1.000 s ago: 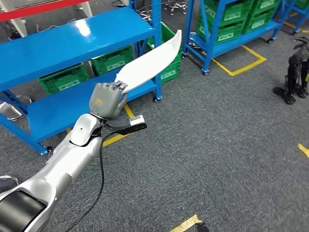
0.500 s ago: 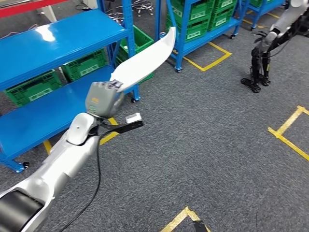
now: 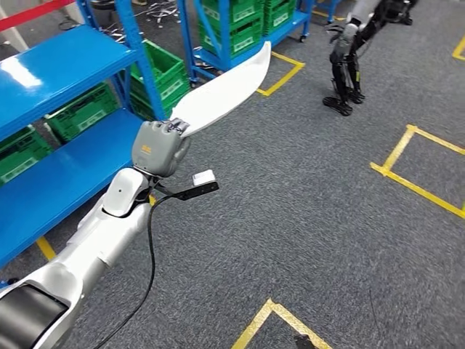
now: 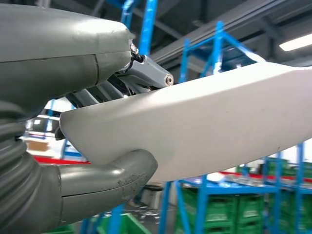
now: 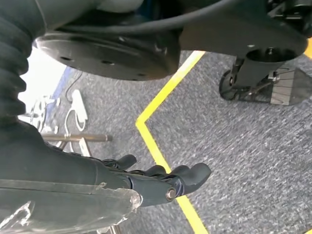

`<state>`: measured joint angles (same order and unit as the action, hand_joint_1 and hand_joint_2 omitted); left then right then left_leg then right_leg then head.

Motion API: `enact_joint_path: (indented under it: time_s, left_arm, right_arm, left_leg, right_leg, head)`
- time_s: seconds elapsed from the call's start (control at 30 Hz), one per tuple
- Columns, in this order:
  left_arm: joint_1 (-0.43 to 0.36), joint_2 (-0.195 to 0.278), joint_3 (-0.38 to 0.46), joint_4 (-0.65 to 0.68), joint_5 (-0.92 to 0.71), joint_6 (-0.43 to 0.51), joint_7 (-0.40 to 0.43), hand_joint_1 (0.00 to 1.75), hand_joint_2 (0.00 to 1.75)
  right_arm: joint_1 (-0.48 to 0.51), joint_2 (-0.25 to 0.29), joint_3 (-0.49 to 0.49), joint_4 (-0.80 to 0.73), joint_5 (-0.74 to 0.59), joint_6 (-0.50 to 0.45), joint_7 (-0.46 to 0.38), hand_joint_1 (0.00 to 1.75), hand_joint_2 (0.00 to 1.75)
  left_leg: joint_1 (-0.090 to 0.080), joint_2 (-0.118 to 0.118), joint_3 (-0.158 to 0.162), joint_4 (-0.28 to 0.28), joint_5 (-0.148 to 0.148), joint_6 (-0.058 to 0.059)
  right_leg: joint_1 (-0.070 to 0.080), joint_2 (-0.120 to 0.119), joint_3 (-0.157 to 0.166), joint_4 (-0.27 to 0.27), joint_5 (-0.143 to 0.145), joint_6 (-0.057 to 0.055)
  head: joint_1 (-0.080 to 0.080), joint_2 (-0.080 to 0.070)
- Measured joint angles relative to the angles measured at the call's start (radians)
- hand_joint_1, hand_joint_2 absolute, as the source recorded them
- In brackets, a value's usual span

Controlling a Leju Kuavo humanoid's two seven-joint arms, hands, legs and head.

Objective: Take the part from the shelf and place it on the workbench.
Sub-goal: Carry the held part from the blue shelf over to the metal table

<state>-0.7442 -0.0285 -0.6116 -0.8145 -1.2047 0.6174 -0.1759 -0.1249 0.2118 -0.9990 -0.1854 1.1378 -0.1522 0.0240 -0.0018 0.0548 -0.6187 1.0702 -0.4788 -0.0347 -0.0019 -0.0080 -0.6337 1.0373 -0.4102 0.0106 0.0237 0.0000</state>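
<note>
Since the earlier frames our whole view has swung: the blue shelf [image 3: 65, 116] has slid toward the left edge, and the grey carpet [image 3: 307, 218] with its yellow floor tape [image 3: 416, 185] now fills the right and centre, so the camera has turned and the things have not shifted by themselves. Our left hand [image 3: 160, 147] keeps the same clasp on the part [image 3: 222, 91], a long white curved blade. In the left wrist view the thumb [image 4: 110, 178] lies under the blade's rounded root end [image 4: 206, 126] while the darker fingers [image 4: 147, 73] press along its upper edge, so the hand is closed around it. The blade reaches up and to the right from the hand, its tip near the corner post of the shelf and a second blue rack [image 3: 241, 36] holding green crates [image 3: 164, 73], with open carpet under it. Another robot's dark legs [image 3: 344, 76] stand close together, further off on the right. Our right hand [image 5: 165, 183] hangs low over the carpet beside a yellow tape line [image 5: 165, 107]; its fingers are loosely extended and hold nothing.
</note>
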Motion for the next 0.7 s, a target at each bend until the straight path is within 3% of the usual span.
enact_joint_path:
  time_s: [0.07, 0.13, 0.17, 0.2, 0.27, 0.33, 0.4, 0.43, 0.5, 0.53, 0.6, 0.63, 0.67, 0.7]
  left_arm:
    - [0.001, 0.002, 0.0, -0.001, -0.001, -0.001, 0.0, 1.75, 1.75]
    - [0.006, 0.003, 0.0, -0.001, -0.002, -0.001, 0.0, 1.75, 1.75]
    - [0.007, 0.003, 0.0, -0.001, -0.002, -0.001, 0.0, 1.75, 1.75]
    - [0.007, 0.003, 0.0, -0.001, -0.002, -0.001, 0.0, 1.75, 1.75]
    - [0.003, 0.004, 0.0, -0.001, -0.002, -0.001, 0.0, 1.75, 1.75]
    - [0.0, 0.004, 0.0, -0.001, -0.002, -0.001, 0.0, 1.75, 1.75]
    - [-0.002, 0.002, 0.0, -0.001, -0.003, -0.003, 0.0, 1.75, 1.75]
    - [-0.002, 0.0, 0.0, -0.001, -0.003, -0.005, 0.0, 1.75, 1.75]
    - [-0.005, -0.003, 0.0, -0.001, -0.003, -0.007, 0.0, 1.75, 1.75]
    - [-0.006, -0.004, 0.0, -0.001, -0.004, -0.009, 0.0, 1.75, 1.75]
    - [-0.006, -0.002, 0.0, -0.001, -0.004, -0.013, 0.0, 1.75, 1.75]
    - [-0.006, -0.001, 0.0, -0.001, -0.004, -0.015, 0.0, 1.75, 1.75]
    - [-0.006, -0.001, 0.0, -0.001, -0.004, -0.018, -0.001, 1.75, 1.75]
    - [-0.008, -0.002, 0.0, -0.001, -0.004, -0.022, -0.001, 1.75, 1.75]
  right_arm:
    - [-0.002, 0.0, 0.0, 0.0, 0.002, 0.0, 0.0, 0.0, 1.75]
    - [-0.002, 0.001, 0.0, 0.0, 0.002, 0.0, 0.0, 0.0, 1.75]
    - [-0.002, 0.001, 0.0, 0.0, 0.002, 0.0, 0.0, 0.0, 1.75]
    - [-0.002, 0.001, 0.0, 0.0, 0.002, 0.0, -0.001, 0.0, 1.75]
    - [-0.004, 0.002, 0.0, 0.0, 0.002, 0.0, -0.001, 0.0, 1.75]
    - [-0.007, 0.002, 0.0, 0.0, 0.003, 0.0, -0.002, 0.0, 1.75]
    - [-0.007, 0.002, 0.0, 0.0, 0.004, 0.0, -0.002, 0.0, 1.75]
    - [-0.006, 0.002, 0.0, 0.0, 0.004, -0.001, -0.002, 0.0, 1.75]
    - [-0.007, 0.001, 0.0, 0.0, 0.006, -0.002, -0.002, 0.0, 1.75]
    - [-0.008, 0.001, 0.0, 0.0, 0.008, -0.003, -0.002, 0.0, 1.75]
    - [-0.011, 0.001, 0.0, 0.0, 0.009, -0.003, -0.002, 0.0, 1.75]
    - [-0.013, 0.001, 0.0, 0.0, 0.01, -0.003, -0.003, 0.0, 1.75]
    - [-0.014, 0.001, 0.0, 0.0, 0.011, -0.003, -0.003, 0.0, 1.75]
    - [-0.013, 0.001, 0.0, 0.0, 0.013, -0.003, -0.002, 0.0, 1.75]
  left_leg:
    - [0.001, -0.039, -0.057, 0.126, -0.061, -0.004]
    - [0.002, -0.047, -0.101, 0.21, -0.079, -0.005]
    - [0.002, -0.049, -0.1, 0.202, -0.06, -0.004]
    - [0.003, -0.054, -0.083, 0.161, -0.027, -0.002]
    - [0.009, -0.091, -0.025, 0.036, 0.039, 0.001]
    - [0.014, -0.125, 0.011, -0.044, 0.058, 0.003]
    - [0.015, -0.115, 0.015, -0.058, 0.054, 0.01]
    - [0.015, -0.105, 0.015, -0.06, 0.055, 0.016]
    - [0.017, -0.084, 0.015, -0.062, 0.058, 0.028]
    - [0.015, -0.073, 0.015, -0.062, 0.058, 0.032]
    - [0.012, -0.049, 0.015, -0.062, 0.057, 0.036]
    - [0.011, -0.036, 0.016, -0.062, 0.056, 0.037]
    - [0.011, -0.024, 0.017, -0.062, 0.055, 0.037]
    - [0.011, -0.011, 0.018, -0.062, 0.053, 0.035]
  right_leg:
    - [-0.003, 0.023, -0.001, 0.0, 0.003, -0.006]
    - [-0.005, 0.05, -0.001, 0.0, 0.004, -0.008]
    - [-0.006, 0.064, -0.001, 0.0, 0.005, -0.007]
    - [-0.007, 0.078, -0.001, 0.0, 0.006, -0.006]
    - [-0.008, 0.104, -0.004, 0.002, 0.008, 0.002]
    - [-0.008, 0.124, -0.013, 0.004, 0.012, 0.014]
    - [-0.01, 0.142, -0.023, 0.0, 0.017, 0.027]
    - [-0.01, 0.134, -0.027, 0.001, 0.017, 0.032]
    - [-0.006, 0.084, -0.053, 0.051, -0.014, 0.041]
    - [-0.004, 0.051, -0.077, 0.107, -0.044, 0.044]
    - [-0.004, 0.02, -0.136, 0.237, -0.102, 0.049]
    - [-0.004, 0.016, -0.151, 0.274, -0.112, 0.049]
    - [-0.004, 0.012, -0.148, 0.275, -0.103, 0.049]
    - [-0.004, 0.006, -0.125, 0.235, -0.077, 0.049]
  head:
    - [-0.003, 0.0]
    - [-0.004, 0.0]
    - [-0.004, 0.0]
    - [-0.004, 0.0]
    - [-0.006, 0.0]
    - [-0.007, 0.0]
    - [-0.007, 0.0]
    - [-0.007, 0.0]
    - [0.001, 0.0]
    - [0.005, 0.0]
    - [0.008, 0.0]
    - [0.008, 0.0]
    - [0.008, 0.0]
    - [0.008, 0.0]
